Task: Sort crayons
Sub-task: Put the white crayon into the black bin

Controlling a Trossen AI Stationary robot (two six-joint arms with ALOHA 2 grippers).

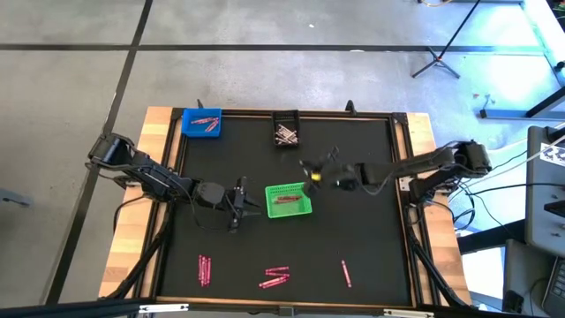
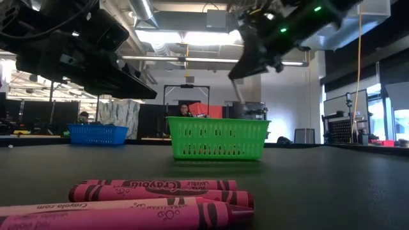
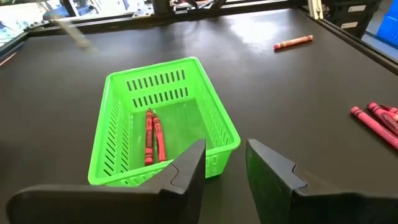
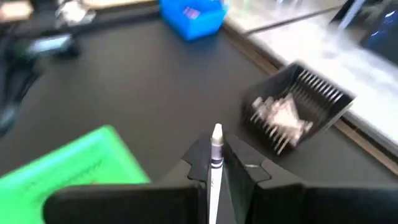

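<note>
My right gripper [image 1: 311, 172] hangs in the air between the green bin [image 1: 289, 200] and the black bin [image 1: 285, 132], shut on a pale crayon [image 4: 216, 163]. The black bin [image 4: 298, 115] holds pale crayons. Two red crayons [image 3: 153, 137] lie on the floor of the green bin [image 3: 124, 87]. My left gripper [image 3: 224, 168] stands open just left of the green bin, with nothing between its fingers. Pink crayons [image 1: 274, 277] lie flat on the mat near the front edge. My right gripper pinches the pale crayon between its two fingers, and the crayon lies along them. Its pointed end [image 4: 216, 132] sticks out past the fingertips. The crayon is lifted clear of the table.
A blue bin [image 1: 202, 122] with pink crayons stands at the far left corner. More pink crayons lie at the front left [image 1: 204, 269] and front right [image 1: 346, 273]. A raised black frame [image 1: 410, 177] borders the black mat.
</note>
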